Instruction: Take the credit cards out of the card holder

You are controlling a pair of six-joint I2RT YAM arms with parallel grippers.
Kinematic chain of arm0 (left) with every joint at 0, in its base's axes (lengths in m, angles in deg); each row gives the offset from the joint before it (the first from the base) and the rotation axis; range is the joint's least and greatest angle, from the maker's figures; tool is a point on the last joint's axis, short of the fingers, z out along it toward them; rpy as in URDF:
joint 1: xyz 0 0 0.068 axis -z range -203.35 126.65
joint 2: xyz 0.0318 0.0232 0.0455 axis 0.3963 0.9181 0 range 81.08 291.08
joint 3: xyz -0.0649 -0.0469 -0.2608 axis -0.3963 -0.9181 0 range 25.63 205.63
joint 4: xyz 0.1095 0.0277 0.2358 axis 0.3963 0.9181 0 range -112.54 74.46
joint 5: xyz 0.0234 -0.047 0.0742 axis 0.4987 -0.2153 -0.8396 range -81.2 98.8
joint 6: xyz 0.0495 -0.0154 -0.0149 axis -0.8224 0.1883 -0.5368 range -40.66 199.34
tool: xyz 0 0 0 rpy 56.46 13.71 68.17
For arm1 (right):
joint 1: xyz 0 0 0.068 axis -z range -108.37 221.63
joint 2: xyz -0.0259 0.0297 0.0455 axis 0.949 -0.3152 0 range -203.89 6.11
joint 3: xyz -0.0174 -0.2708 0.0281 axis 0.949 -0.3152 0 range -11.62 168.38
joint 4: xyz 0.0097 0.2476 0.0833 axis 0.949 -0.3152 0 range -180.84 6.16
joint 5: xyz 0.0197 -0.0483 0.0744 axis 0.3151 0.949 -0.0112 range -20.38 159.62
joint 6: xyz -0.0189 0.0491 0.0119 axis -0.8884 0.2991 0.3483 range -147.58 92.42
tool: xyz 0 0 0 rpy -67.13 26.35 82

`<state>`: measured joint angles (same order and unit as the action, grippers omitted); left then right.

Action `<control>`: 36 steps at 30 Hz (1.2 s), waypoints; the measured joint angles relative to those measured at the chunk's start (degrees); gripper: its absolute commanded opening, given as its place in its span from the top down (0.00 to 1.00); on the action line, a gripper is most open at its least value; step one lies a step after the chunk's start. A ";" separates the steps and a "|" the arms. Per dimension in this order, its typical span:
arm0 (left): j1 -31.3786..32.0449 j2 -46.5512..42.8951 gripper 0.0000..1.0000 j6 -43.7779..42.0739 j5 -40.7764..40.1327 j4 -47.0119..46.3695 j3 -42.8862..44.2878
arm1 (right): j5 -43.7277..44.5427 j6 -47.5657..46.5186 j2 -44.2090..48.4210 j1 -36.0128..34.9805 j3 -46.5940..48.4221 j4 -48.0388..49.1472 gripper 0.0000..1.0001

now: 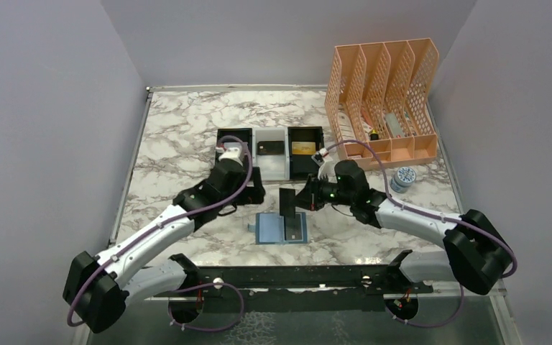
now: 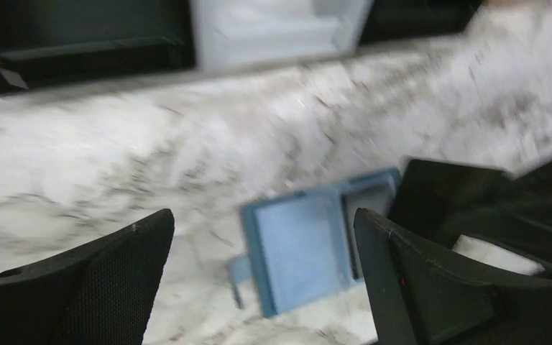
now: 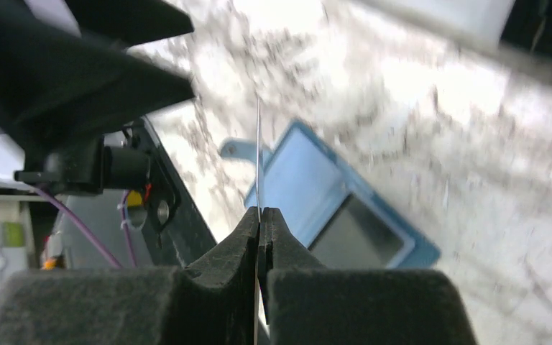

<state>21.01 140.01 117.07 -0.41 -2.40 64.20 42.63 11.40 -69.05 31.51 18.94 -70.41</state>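
The card holder (image 1: 281,228) lies open on the marble worktop (image 1: 172,144), a dark credit card (image 1: 296,228) in its right panel. At its 12 o'clock, the right gripper (image 3: 259,223) pinches a black card (image 1: 288,202) upright. At 10 o'clock, the left gripper (image 2: 262,237) gapes wide, empty.

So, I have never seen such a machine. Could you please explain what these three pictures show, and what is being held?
These are two robot arms on a marble table. One picture is taken from above; the other two come from cameras on each wrist. An open blue card holder lies between the arms, a dark card still in it. Behind it is a three-compartment tray, and at the back right an orange file rack. The right end effector pinches a thin black card, seen edge-on from its wrist. The left end effector is open and empty.
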 measured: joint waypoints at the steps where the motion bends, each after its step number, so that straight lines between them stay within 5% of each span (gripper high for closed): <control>1: -3.54 -0.57 0.01 -1.38 0.17 1.33 1.44 | 0.79 -1.64 0.83 0.00 0.98 -0.15 0.99; 8: -20.17 -2.10 0.01 -8.15 -1.64 9.55 8.11 | 9.46 -14.47 2.05 0.00 11.26 -3.52 0.99; 25: -21.00 -13.42 0.01 -11.37 -13.53 12.15 5.62 | 32.83 -42.60 -26.93 -3.98 45.88 -20.06 0.99; 36: -21.00 -14.91 0.01 -11.37 -15.47 12.15 5.55 | 36.89 -58.99 -38.16 -4.15 51.95 -20.15 0.99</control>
<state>0.00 125.11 105.71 -15.88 9.75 69.75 79.53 -47.59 -107.21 27.36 70.90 -90.56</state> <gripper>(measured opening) 0.992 0.015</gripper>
